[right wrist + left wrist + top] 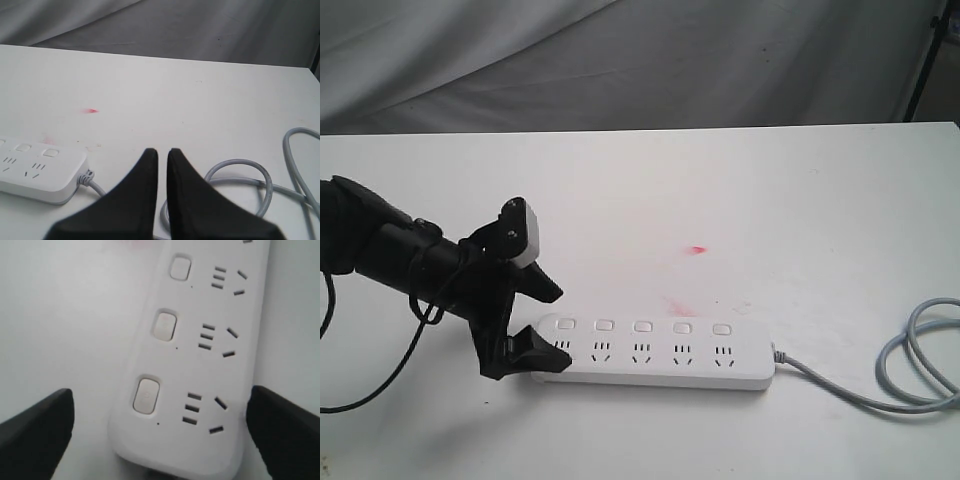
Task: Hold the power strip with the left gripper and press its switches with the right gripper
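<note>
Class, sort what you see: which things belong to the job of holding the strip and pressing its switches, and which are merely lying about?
Job in hand: power strip, switches, left claw, right claw.

Lying about: red smear, grey cloth.

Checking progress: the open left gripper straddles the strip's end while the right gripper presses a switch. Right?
No: the right wrist view shows the right gripper shut near the cord, away from the switches on the power strip. The rest holds.

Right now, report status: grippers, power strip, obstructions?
Left gripper open, astride power strip end. Right gripper shut, off the strip, near cord. Switches unobstructed.
</note>
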